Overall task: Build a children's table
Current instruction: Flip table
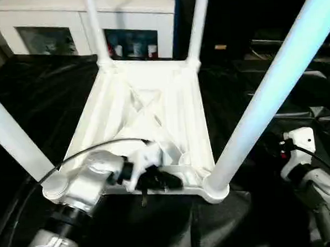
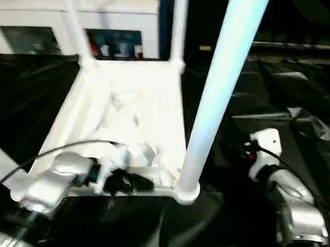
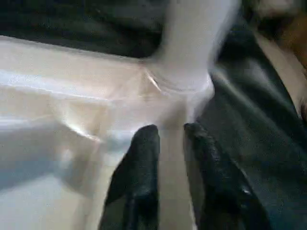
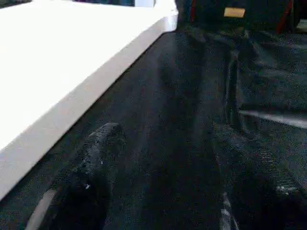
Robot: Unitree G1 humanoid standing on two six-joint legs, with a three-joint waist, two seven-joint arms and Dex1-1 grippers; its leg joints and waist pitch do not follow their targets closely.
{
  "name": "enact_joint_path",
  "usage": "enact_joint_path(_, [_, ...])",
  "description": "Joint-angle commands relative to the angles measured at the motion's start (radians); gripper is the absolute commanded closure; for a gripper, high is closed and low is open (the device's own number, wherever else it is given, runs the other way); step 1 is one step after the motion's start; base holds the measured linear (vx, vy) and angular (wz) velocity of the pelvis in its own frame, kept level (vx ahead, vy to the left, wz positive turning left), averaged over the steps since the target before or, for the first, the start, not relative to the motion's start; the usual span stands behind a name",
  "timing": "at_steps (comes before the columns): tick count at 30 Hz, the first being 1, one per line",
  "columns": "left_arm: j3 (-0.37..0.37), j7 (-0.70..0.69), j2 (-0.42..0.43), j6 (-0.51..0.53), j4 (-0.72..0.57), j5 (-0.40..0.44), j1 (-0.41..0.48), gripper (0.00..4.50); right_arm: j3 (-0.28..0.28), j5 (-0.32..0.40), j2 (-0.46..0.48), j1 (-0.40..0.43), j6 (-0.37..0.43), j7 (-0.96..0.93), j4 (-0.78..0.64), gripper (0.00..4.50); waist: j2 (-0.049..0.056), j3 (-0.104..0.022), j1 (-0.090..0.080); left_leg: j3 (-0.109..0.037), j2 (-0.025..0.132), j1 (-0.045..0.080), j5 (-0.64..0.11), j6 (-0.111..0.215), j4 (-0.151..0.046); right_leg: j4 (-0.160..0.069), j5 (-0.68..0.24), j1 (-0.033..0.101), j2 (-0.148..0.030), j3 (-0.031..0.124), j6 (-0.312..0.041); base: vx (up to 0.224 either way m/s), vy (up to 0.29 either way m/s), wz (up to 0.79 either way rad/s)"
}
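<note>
1. We see the children's table lying upside down on a black cloth, its ribbed underside facing up and all four legs standing in the corner sockets.
2. Our left claw sits over the near edge by the near right leg, fingers slightly parted, holding nothing.
3. Our right claw hovers over the cloth beside the tabletop's edge, fingers spread and empty.
4. A white cabinet stands behind.

Leg tops: three legs of the table run off my head views' upper edges, the near left one off the left edge.
Right gripper: my forearm leaves the fingers in view.
Shelf items: too small to identify.
Left wrist view: blurred.
</note>
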Motion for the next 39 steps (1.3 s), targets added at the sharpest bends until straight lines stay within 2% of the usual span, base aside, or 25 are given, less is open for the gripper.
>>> enact_joint_path(1, [0.057, 0.031, 0.013, 0.038, -0.066, -0.046, 0.020, 3.23, -0.015, 0.013, 0.009, 0.015, 0.023, -0.029, -0.037, 1.34, -0.015, -0.048, 0.003, -0.001, 0.014, 0.001, -0.122, 0.070, -0.057, -0.063, -0.006, 0.039, -0.017, 0.017, -0.251, 0.000, 0.000, 0.00])
enact_joint_path(3, [0.113, 0.097, 0.002, 0.014, -0.095, -0.061, 0.043, 3.13, -0.013, 0.007, 0.024, 0.038, 0.040, -0.061, -0.068, 1.34, -0.010, -0.048, 0.002, -0.001, 0.012, 0.002, -0.097, 0.089, -0.053, -0.058, 0.044, 0.039, -0.014, 0.017, -0.258, 0.000, 0.000, 0.00])
enact_joint_path(5, [0.189, 0.232, -0.043, -0.067, -0.099, -0.062, 0.061, 3.03, -0.008, -0.003, 0.052, 0.055, 0.070, -0.113, -0.111, 1.34, -0.014, -0.048, 0.002, -0.001, 0.012, -0.001, -0.091, 0.094, -0.051, -0.057, 0.064, 0.041, -0.014, 0.017, -0.256, 0.000, 0.000, 0.00])
enact_joint_path(6, [0.244, 0.337, -0.092, -0.127, -0.083, -0.066, 0.063, 2.86, 0.000, -0.025, 0.069, 0.054, 0.083, -0.152, -0.132, 1.34, -0.024, -0.049, 0.000, -0.001, 0.014, -0.004, -0.081, 0.097, -0.049, -0.058, 0.081, 0.043, -0.013, 0.017, -0.253, 0.000, 0.000, 0.00])
enact_joint_path(8, [0.281, 0.405, -0.125, -0.162, -0.074, -0.069, 0.063, 2.71, 0.007, -0.041, 0.080, 0.053, 0.092, -0.179, -0.146, 1.34, -0.019, -0.049, 0.004, -0.004, 0.014, -0.007, -0.072, 0.096, -0.048, -0.054, 0.091, 0.041, -0.016, 0.017, -0.250, 0.000, 0.000, 0.00])
enact_joint_path(9, [0.339, 0.609, -0.191, -0.216, -0.042, -0.013, 0.065, 2.67, 0.032, -0.116, 0.103, 0.040, 0.087, -0.254, -0.159, 1.34, -0.026, -0.047, 0.004, -0.003, 0.014, -0.006, -0.084, 0.093, -0.047, -0.055, 0.070, 0.039, -0.015, 0.016, -0.238, 0.000, 0.000, 0.00])
enact_joint_path(10, [0.339, 0.609, -0.191, -0.216, -0.042, -0.013, 0.065, 2.67, 0.032, -0.116, 0.103, 0.040, 0.087, -0.254, -0.159, 1.34, -0.024, -0.045, 0.000, -0.002, 0.016, -0.006, -0.096, 0.087, -0.048, -0.058, 0.058, 0.036, -0.012, 0.016, -0.231, 0.000, 0.000, 0.00])
enact_joint_path(11, [0.354, 0.654, -0.210, -0.239, -0.040, -0.001, 0.081, 2.52, 0.048, -0.129, 0.115, 0.035, 0.095, -0.270, -0.167, 1.17, -0.030, -0.045, 0.001, -0.003, 0.013, -0.004, -0.121, 0.075, -0.048, -0.063, 0.009, 0.037, -0.015, 0.016, -0.213, 0.000, 0.000, 0.00])
enact_joint_path(12, [0.384, 0.747, -0.233, -0.227, -0.049, 0.027, 0.110, 2.39, 0.070, -0.133, 0.139, 0.030, 0.099, -0.285, -0.180, 1.17, -0.027, -0.044, 0.002, -0.003, 0.014, -0.005, -0.128, 0.067, -0.051, -0.065, -0.022, 0.035, -0.015, 0.017, -0.194, 0.000, 0.000, 0.00])
enact_joint_path(13, [0.385, 0.757, -0.234, -0.207, -0.056, 0.032, 0.124, 2.31, 0.076, -0.129, 0.147, 0.027, 0.100, -0.285, -0.182, 1.00, -0.038, -0.043, -0.001, -0.004, 0.016, -0.008, -0.137, 0.061, -0.051, -0.062, -0.033, 0.035, -0.015, 0.018, -0.177, 0.000, 0.000, 0.00])
enact_joint_path(15, [0.400, 0.811, -0.246, -0.159, -0.081, 0.047, 0.170, 2.18, 0.101, -0.120, 0.174, 0.019, 0.111, -0.293, -0.193, 0.88, -0.035, -0.043, -0.005, -0.007, 0.016, -0.010, -0.141, 0.053, -0.054, -0.063, -0.048, 0.033, -0.015, 0.018, -0.157, 0.000, 0.000, 0.00])
enact_joint_path(18, [0.421, 0.919, -0.292, -0.174, -0.109, 0.079, 0.183, 1.95, 0.114, -0.094, 0.185, 0.001, 0.119, -0.272, -0.191, 0.62, -0.029, -0.048, -0.002, -0.008, 0.018, -0.001, -0.126, 0.046, -0.049, -0.059, 0.020, 0.029, -0.011, 0.018, -0.164, 0.000, 0.000, 0.00])
enact_joint_path(19, [0.420, 0.974, -0.300, -0.256, -0.067, 0.114, 0.162, 1.86, 0.127, -0.105, 0.195, -0.020, 0.110, -0.277, -0.155, 0.53, -0.031, -0.047, 0.008, -0.007, 0.018, 0.002, -0.108, 0.048, -0.048, -0.057, 0.084, 0.027, -0.009, 0.017, -0.174, 0.000, 0.000, 0.00])
enact_joint_path(22, [0.428, 1.022, -0.300, -0.340, -0.027, 0.136, 0.136, 1.60, 0.144, -0.142, 0.204, -0.035, 0.111, -0.303, -0.136, 0.29, -0.032, -0.045, 0.020, -0.007, 0.015, 0.001, -0.094, 0.054, -0.047, -0.055, 0.100, 0.029, -0.010, 0.017, -0.170, 0.000, 0.000, 0.00])
enact_joint_path(24, [0.441, 1.067, -0.306, -0.325, -0.033, 0.143, 0.128, 1.50, 0.147, -0.146, 0.208, -0.035, 0.114, -0.307, -0.138, 0.19, -0.024, -0.046, 0.030, -0.007, 0.013, 0.003, -0.078, 0.041, -0.047, -0.049, 0.131, 0.029, -0.010, 0.017, -0.170, 0.000, 0.000, 0.00])
enact_joint_path(25, [0.454, 1.085, -0.304, -0.349, -0.036, 0.145, 0.120, 1.42, 0.154, -0.158, 0.206, -0.033, 0.103, -0.308, -0.134, 0.14, -0.026, -0.048, 0.032, -0.008, 0.012, 0.002, -0.075, 0.035, -0.046, -0.046, 0.151, 0.032, -0.010, 0.017, -0.167, 0.000, 0.000, 0.00])
enact_joint_path(27, [0.480, 1.109, -0.300, -0.252, -0.092, 0.113, 0.123, 1.24, 0.147, -0.155, 0.206, -0.035, 0.107, -0.312, -0.130, 0.12, -0.028, -0.050, 0.034, -0.009, 0.010, 0.000, -0.062, 0.031, -0.044, -0.043, 0.173, 0.034, -0.011, 0.016, -0.169, 0.000, 0.000, 0.00])
enact_joint_path(28, [0.472, 1.079, -0.281, -0.235, -0.116, 0.112, 0.137, 1.06, 0.142, -0.157, 0.200, -0.039, 0.107, -0.314, -0.128, 0.12, -0.021, -0.048, 0.034, -0.009, 0.009, 0.000, -0.073, 0.027, -0.045, -0.044, 0.163, 0.034, -0.011, 0.016, -0.173, 0.000, 0.000, 0.00])
enact_joint_path(29, [0.468, 1.067, -0.268, -0.208, -0.136, 0.115, 0.154, 1.06, 0.139, -0.153, 0.196, -0.045, 0.113, -0.316, -0.126, 0.12, -0.025, -0.048, 0.032, -0.008, 0.010, -0.001, -0.082, 0.026, -0.046, -0.045, 0.150, 0.035, -0.012, 0.016, -0.172, 0.000, 0.000, 0.00])
enact_joint_path(31, [0.465, 1.053, -0.258, -0.182, -0.150, 0.114, 0.167, 0.99, 0.138, -0.152, 0.192, -0.050, 0.116, -0.318, -0.125, 0.12, -0.017, -0.048, 0.030, -0.009, 0.009, 0.000, -0.097, 0.020, -0.046, -0.046, 0.129, 0.034, -0.011, 0.016, -0.170, 0.000, 0.000, 0.00])
enact_joint_path(32, [0.466, 1.036, -0.249, -0.150, -0.162, 0.102, 0.177, 0.92, 0.137, -0.152, 0.191, -0.053, 0.115, -0.322, -0.124, 0.12, -0.003, -0.047, 0.031, -0.011, 0.008, 0.001, -0.101, 0.017, -0.046, -0.045, 0.129, 0.033, -0.011, 0.016, -0.172, 0.000, 0.000, 0.00])
enact_joint_path(33, [0.466, 1.029, -0.243, -0.139, -0.159, 0.093, 0.181, 0.77, 0.135, -0.152, 0.194, -0.055, 0.114, -0.326, -0.122, 0.12, -0.009, -0.047, 0.028, -0.008, 0.009, 0.002, -0.105, 0.017, -0.045, -0.048, 0.126, 0.032, -0.010, 0.016, -0.172, 0.000, 0.000, 0.00])
enact_joint_path(36, [0.459, 1.017, -0.239, -0.134, -0.154, 0.083, 0.185, 0.58, 0.132, -0.148, 0.198, -0.052, 0.115, -0.328, -0.122, 0.12, -0.005, -0.045, 0.031, -0.009, 0.008, 0.002, -0.137, 0.013, -0.047, -0.051, 0.086, 0.031, -0.010, 0.017, -0.181, 0.000, 0.000, 0.00])
enact_joint_path(38, [0.437, 1.023, -0.252, -0.157, -0.149, 0.092, 0.203, 0.33, 0.134, -0.151, 0.196, -0.042, 0.112, -0.327, -0.111, 0.12, -0.007, -0.045, 0.032, -0.009, 0.009, 0.000, -0.139, 0.015, -0.048, -0.052, 0.076, 0.032, -0.011, 0.017, -0.180, 0.000, 0.000, 0.00])
enact_joint_path(39, [0.411, 1.034, -0.261, -0.207, -0.144, 0.116, 0.234, 0.24, 0.129, -0.160, 0.194, -0.034, 0.104, -0.333, -0.093, 0.12, -0.015, -0.046, 0.030, -0.009, 0.009, -0.002, -0.133, 0.021, -0.047, -0.053, 0.080, 0.033, -0.011, 0.017, -0.178, 0.000, 0.000, 0.00])
